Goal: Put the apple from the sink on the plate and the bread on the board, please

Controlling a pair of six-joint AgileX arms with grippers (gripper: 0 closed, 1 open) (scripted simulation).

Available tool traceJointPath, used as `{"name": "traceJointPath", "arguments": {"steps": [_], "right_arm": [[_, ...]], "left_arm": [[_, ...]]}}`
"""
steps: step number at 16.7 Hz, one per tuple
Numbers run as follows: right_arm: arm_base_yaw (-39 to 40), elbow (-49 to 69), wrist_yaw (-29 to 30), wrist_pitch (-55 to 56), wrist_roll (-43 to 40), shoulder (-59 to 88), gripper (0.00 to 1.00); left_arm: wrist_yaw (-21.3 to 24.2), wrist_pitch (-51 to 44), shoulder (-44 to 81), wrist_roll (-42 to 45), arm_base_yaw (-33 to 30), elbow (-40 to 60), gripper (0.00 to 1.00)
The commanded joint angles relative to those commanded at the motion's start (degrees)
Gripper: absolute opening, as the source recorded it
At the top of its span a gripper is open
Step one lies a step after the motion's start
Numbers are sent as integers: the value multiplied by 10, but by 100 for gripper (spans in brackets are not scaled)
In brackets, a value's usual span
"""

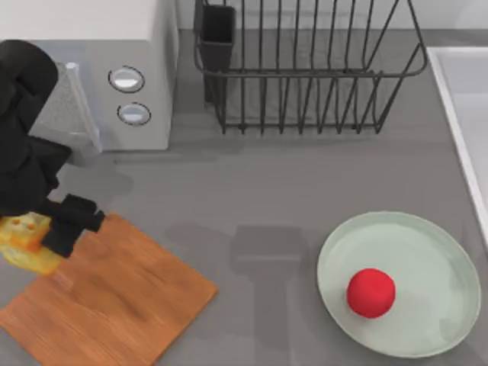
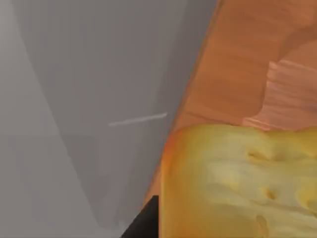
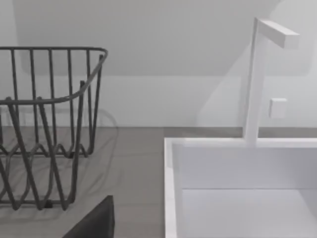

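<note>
Bread [image 1: 27,242] sits at the bench's [image 1: 252,198] left edge, clamped in the left gripper [image 1: 47,232], hanging over the board's [image 1: 114,293] left corner; can't tell if its underside touches the wood. By size, big to small: grey bench carries everything. Microwave [image 1: 114,69], white w/ two round knobs, fills the far-left corner, partly behind the left arm. Dark wire rack [image 1: 305,69] stands at far centre, just beside the microwave, w/ a dark cup-like holder at its left end. Sink [image 1: 465,114] runs along the right edge, pale raised rim; right wrist view shows its basin [image 3: 237,198], a white angular tap [image 3: 257,74] at the back, and the rack [image 3: 44,129] beside it. Board lies near-left, square, turned diagonally, orange-brown w/ grain. Plate [image 1: 427,252], mint-green, shallow rim, sits near-right, well apart from the board, just beside the sink rim. Apple [image 1: 371,292], red, rests on the plate, a bit nearer than its centre. Bread is golden-yellow w/ darker spots; left wrist view shows it close up [image 2: 237,183] against the board's edge [image 2: 237,64], grey bench alongside. Right gripper: a dark bit [image 3: 94,223] shows at the right wrist view's edge, facing sink and rack; can't tell if it's apart or together.
</note>
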Motion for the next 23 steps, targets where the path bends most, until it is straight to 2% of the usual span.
{"name": "traceJointPath", "arguments": {"steps": [4,8,16,23], "right_arm": [[0,0,0,0,0,0,100],[0,0,0,0,0,0,100],[0,0,0,0,0,0,100],[0,0,0,0,0,0,100]], "left_arm": [[0,17,-21,-205,-80,-33,0],[0,31,-40,-322,-131,-57,0],[0,35,-41,-344,-140,-62,0],[-1,88,-24,-344,-140,-96,0]]}}
